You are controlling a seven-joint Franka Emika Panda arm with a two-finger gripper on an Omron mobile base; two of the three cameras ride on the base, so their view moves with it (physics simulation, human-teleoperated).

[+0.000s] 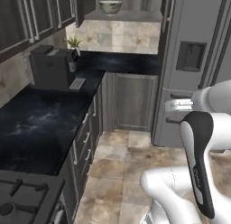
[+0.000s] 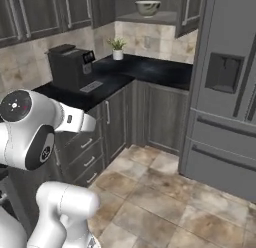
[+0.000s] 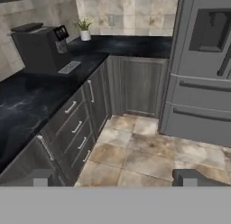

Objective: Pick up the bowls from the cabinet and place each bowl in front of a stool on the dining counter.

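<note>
Left base view runs from a dark coffee machine (image 1: pixel 52 67) on the black marble surface (image 1: pixel 36 123), past a small potted plant (image 1: pixel 73 42), to the grey fridge (image 1: pixel 198 60) on the right. High up between them, the deep cream-green bowl (image 1: pixel 110 7) sits on the open cabinet's shelf (image 1: pixel 124 15); any second bowl cannot be made out. The white arm (image 1: pixel 198 142) covers part of the fridge front. In the hand view the tool (image 3: pixel 113 181) stands wide open, holding nothing, its fingertips (image 3: pixel 38 178) cut off low.
</note>
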